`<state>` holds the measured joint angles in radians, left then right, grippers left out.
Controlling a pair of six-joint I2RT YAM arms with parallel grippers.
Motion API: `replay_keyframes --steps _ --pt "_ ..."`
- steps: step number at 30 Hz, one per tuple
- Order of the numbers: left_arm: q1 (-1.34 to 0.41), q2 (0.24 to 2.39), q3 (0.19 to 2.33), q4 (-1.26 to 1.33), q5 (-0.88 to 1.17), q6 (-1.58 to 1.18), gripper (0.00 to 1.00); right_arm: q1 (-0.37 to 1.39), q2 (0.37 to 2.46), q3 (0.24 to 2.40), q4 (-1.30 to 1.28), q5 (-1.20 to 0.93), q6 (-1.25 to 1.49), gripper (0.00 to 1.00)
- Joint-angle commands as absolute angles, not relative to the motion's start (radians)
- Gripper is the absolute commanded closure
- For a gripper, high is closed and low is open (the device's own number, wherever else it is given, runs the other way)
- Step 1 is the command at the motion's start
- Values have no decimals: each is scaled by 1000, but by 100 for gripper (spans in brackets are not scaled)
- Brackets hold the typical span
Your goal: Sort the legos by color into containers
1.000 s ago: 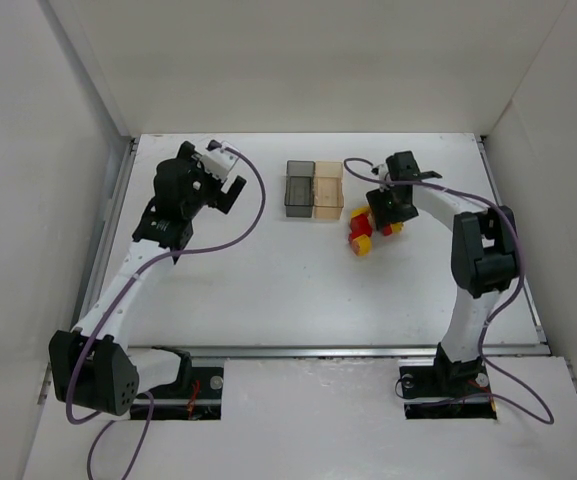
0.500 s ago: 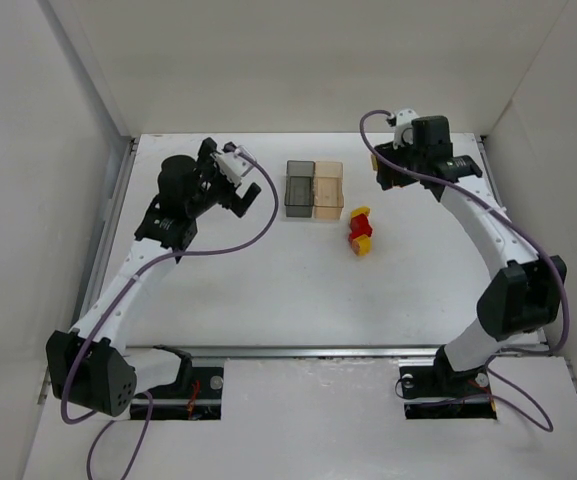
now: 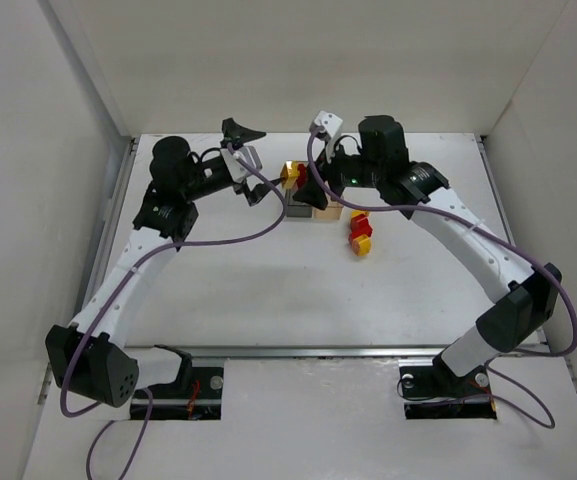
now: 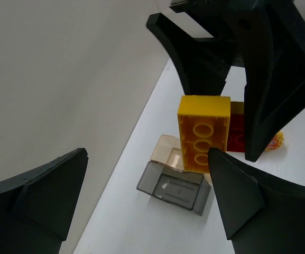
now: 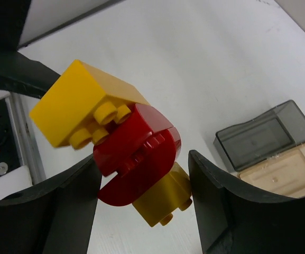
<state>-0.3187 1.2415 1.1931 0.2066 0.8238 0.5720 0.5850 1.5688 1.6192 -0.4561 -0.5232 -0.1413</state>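
The right gripper (image 3: pixel 306 186) is clamped shut on a clump of legos (image 5: pixel 126 143), held in the air just beside the paired bins. The clump is a boxy yellow brick (image 4: pixel 204 132), a rounded red piece (image 5: pixel 141 153) and a smaller yellow piece (image 5: pixel 160 203), joined by their studs. The left gripper (image 3: pixel 248 160) hangs close by with its fingers spread wide, holding nothing. More loose legos (image 3: pixel 360 232), red and yellow, lie on the table (image 3: pixel 268 290) to the right of the bins.

The main risk is that the clump mixes colours. Released whole into the dark grey bin (image 5: pixel 260 132) or the amber bin (image 5: pixel 284 172), it would spoil the sort. Pulling it apart is also risky, since the plastic is hard and glossy and the red piece's curve gives flat fingers little purchase. A piece could twist free and fall outside. The bins look thin-walled and translucent, so a nudge from either claw could shift them.
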Motion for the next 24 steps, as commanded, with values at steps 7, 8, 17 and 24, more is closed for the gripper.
replay_keyframes --steps 7,8,17,24 --pt "-314 1275 1282 91 1129 621 16 611 1563 1618 -356 -568 -123 100" --pt "-314 1275 1282 77 1129 621 17 611 1563 1618 -356 -568 -114 100" --pt "-314 1275 1321 -114 1089 738 16 611 1572 1618 -356 -506 -114 100" --pt "-290 1275 1318 -66 1054 678 10 611 1591 1618 -324 -503 -104 100"
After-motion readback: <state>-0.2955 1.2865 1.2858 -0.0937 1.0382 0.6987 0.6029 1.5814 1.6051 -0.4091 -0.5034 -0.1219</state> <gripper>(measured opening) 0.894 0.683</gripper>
